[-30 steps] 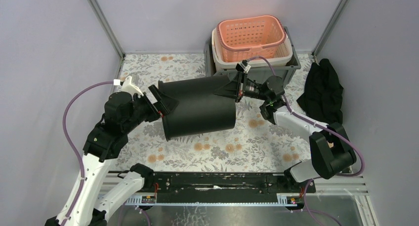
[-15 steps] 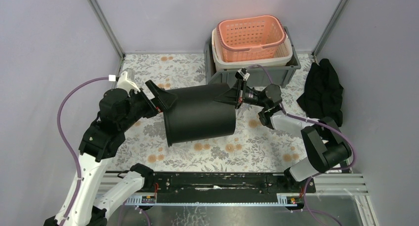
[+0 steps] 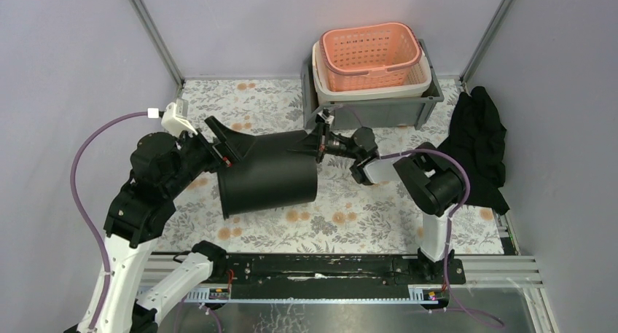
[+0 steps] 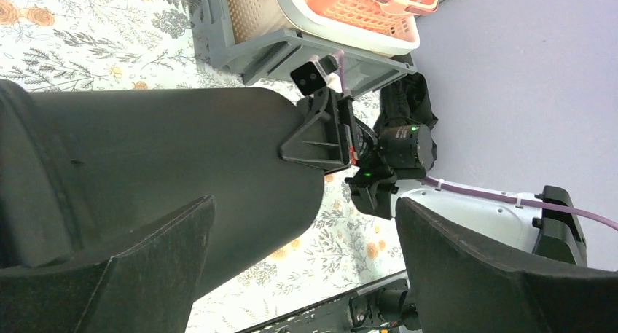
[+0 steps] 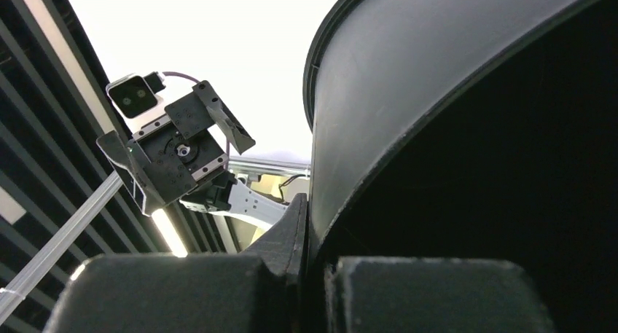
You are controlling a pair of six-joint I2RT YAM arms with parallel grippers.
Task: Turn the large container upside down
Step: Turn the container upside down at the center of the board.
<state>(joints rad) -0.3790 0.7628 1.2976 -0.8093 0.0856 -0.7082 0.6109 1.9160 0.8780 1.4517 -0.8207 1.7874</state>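
Holding my breath on this one. Left of the grey crate (image 3: 408, 113), my left gripper (image 3: 232, 140) has its fingers spread wide. Only one of them props the wide end of the large container (image 3: 266, 173), so nothing is pinched there. The container lies on its side, in front and left of the crate, seemingly lifted off the table (image 3: 342, 216). At its narrow end, near the crate's front left corner, the right gripper (image 3: 315, 138) looks clamped on the edge.

My worry is that as I roll it, the smooth wall slides off that open finger and the container swings from one pinch. The right wrist is also just beside the crate's front wall, so drifting back means a bump. Open room is in front of the crate. The black cloth (image 3: 477, 140) right of the crate is well apart.
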